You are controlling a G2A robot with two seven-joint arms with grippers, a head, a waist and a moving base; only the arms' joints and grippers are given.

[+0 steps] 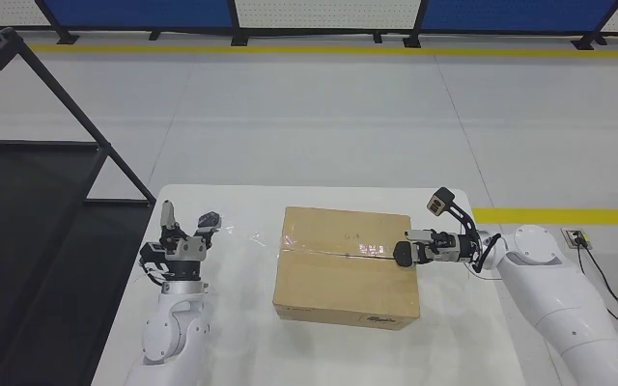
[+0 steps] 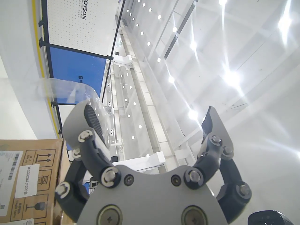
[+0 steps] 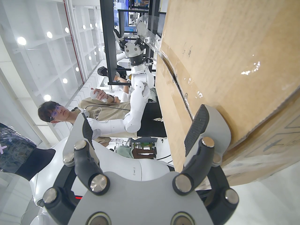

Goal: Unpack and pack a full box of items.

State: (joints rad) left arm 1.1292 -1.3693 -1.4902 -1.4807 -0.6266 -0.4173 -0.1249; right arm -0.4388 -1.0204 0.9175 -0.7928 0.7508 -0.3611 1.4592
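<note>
The left gripper (image 2: 148,111) is spread wide, clear tape (image 2: 68,90) stuck to one finger. The right gripper (image 3: 141,115) is spread too, one finger laid on the box (image 3: 234,47).

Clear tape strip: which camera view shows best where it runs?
The top view: the clear tape strip runs from the box toward the left tool. The left wrist view shows its end draped on one finger; the right wrist view shows it far off, beside the box.

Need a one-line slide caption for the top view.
Clear tape spans from the cardboard box to the open left gripper; right gripper at the box's seam.
</note>
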